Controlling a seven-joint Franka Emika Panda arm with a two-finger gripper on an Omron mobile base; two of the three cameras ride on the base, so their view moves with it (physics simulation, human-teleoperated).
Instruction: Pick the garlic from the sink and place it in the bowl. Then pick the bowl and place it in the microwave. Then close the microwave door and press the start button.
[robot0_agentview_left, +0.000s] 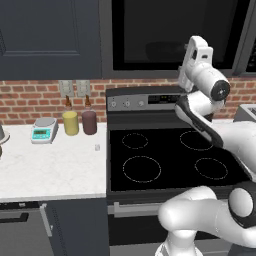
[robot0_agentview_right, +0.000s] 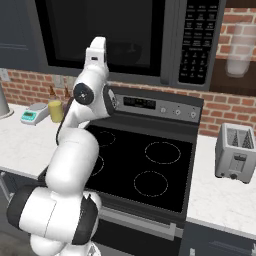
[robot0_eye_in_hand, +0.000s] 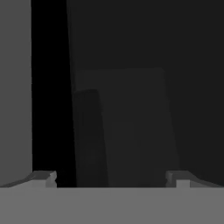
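Two jars (robot0_agentview_left: 80, 122) beside the stove (robot0_agentview_left: 165, 160).

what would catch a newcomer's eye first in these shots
The white arm rears up over the black stovetop, its hand raised against the dark window of the microwave door above the range. Its gripper is open and empty. A toaster sits on the counter right of the stove.

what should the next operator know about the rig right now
Gripper: open, nothing between its fingers, raised close to the microwave door.
Microwave: above the stove, door appears shut; button panel on its right side.
A faint round shape behind the window may be the bowl; garlic cannot be confirmed.
Done: door looks closed.
Left: probably pressing start.
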